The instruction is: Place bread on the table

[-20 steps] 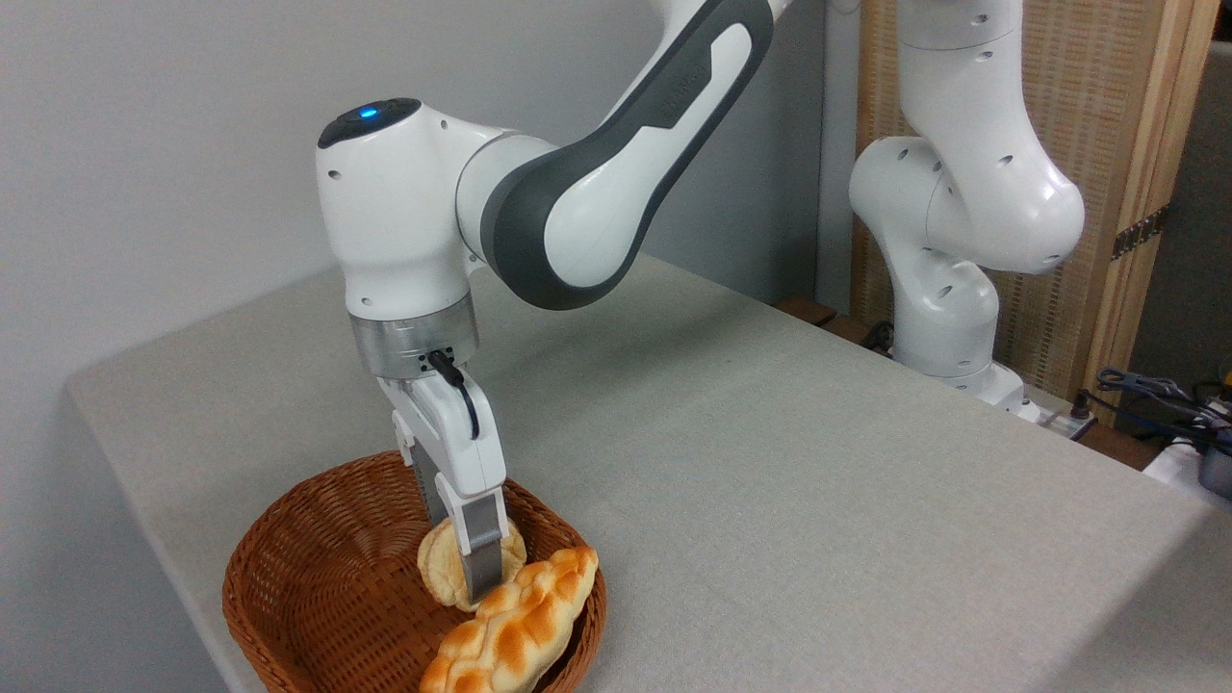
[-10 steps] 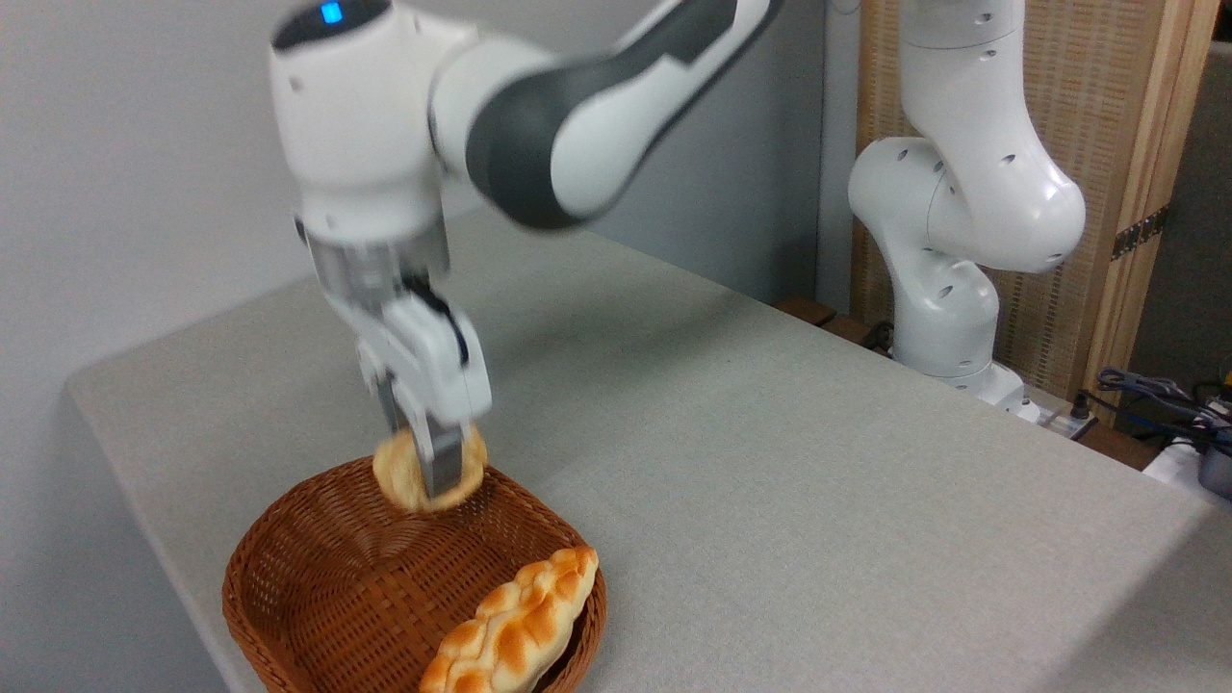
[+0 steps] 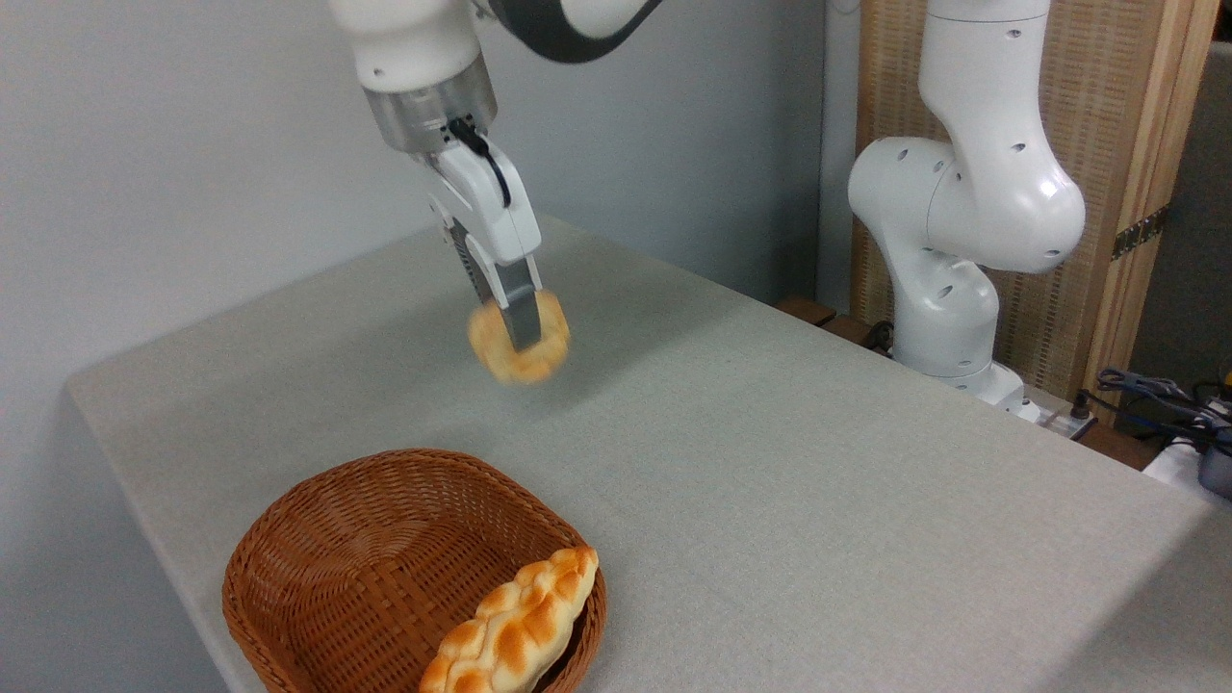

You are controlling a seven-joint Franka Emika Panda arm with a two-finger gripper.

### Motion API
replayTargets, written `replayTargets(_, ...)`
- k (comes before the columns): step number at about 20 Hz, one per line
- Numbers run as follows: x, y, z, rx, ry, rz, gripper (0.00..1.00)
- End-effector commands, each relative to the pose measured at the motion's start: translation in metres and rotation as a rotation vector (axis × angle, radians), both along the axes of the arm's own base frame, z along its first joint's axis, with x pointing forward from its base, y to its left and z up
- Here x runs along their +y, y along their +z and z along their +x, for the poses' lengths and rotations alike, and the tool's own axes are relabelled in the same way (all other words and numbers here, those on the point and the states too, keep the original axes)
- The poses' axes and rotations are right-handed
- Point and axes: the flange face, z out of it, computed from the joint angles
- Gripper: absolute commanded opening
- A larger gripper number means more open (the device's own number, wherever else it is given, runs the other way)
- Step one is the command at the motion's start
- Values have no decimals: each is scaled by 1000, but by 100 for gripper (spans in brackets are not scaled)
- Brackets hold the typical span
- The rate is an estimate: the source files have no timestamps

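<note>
Bread [image 3: 518, 348], seemingly pincer-held [image 3: 520, 332], above table [image 3: 770, 462]

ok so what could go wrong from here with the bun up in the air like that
1. The hand grips the bun high above the table; let go from there, a round bun would probably bounce or roll.
2. Only narrow fingers pinch it, so it might slip on a quick move.
3. It hangs not far from the basket with the braided loaf; set down too near, it could roll against the basket.

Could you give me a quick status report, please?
Gripper shut on bread, held above table. Braided loaf in basket. Nothing in the way.
</note>
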Motion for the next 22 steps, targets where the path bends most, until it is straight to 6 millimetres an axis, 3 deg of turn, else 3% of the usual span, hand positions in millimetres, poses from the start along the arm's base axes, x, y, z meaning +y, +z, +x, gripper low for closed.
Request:
replayTargets(1, -14, -18, -7, -14, -21, -10, 100)
replayTargets(3, -24, -27, -8, -25, -35, -8, 100)
replayTargets(7, -15, -16, -5, -51, -20, -15, 100)
replayTargets(8, -8, -9, -1, -65, -10, -19, 100)
replayTargets(11, 19, 35, 13, -146, 73, -43, 100)
replayTargets(14, 24, 72, 18, -199, 200, -38, 100)
replayTargets(20, 77, 97, 33, -212, 269, 11, 100)
replayTargets(22, 81, 96, 34, -212, 272, 17, 100)
